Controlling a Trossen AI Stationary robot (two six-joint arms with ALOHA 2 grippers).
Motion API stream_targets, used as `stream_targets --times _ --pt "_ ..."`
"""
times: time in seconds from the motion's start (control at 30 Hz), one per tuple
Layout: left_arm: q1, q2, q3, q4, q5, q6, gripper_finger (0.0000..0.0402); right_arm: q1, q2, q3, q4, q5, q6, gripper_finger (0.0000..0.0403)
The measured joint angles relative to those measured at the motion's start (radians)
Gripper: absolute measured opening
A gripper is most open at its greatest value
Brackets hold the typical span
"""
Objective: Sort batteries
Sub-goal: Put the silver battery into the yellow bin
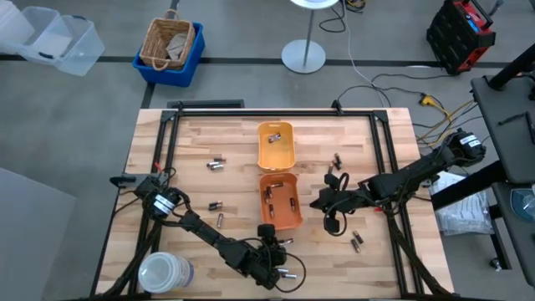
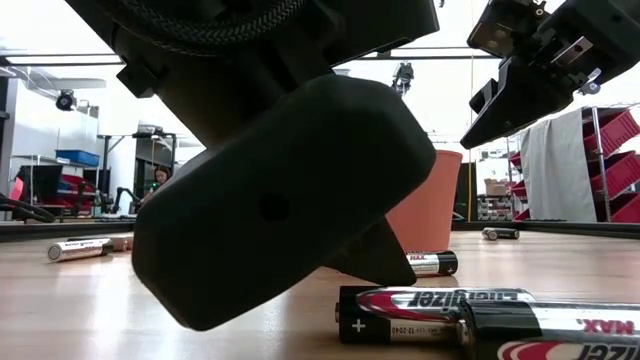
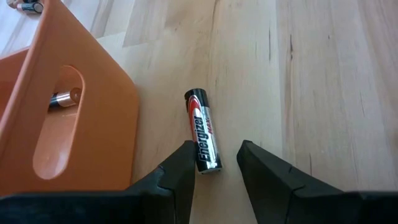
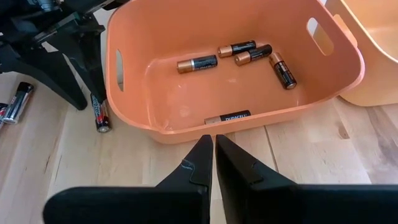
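My left gripper is open, low over the table at the near end of the orange tray. A black-and-silver battery lies flat on the wood beside the tray. Its near end sits between my fingertips, close to one finger; I cannot tell whether they touch. My right gripper is shut and hovers at the tray's right side, holding nothing. Several batteries lie inside the orange tray. The yellow-orange tray stands behind it. The low view shows my left gripper close up.
Loose batteries lie scattered on the wood: on the left, at mid-left, at the far right, at the near right and by the front edge. A clear plastic jar stands at the near left corner.
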Motion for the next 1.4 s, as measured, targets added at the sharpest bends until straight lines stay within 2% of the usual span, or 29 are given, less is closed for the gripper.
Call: stream_targets --times 1.4 --pt "0.000 -0.001 0.000 -0.007 0.028 -0.008 0.0114 0.000 0.000 -0.002 0.000 0.000 0.000 0.0012"
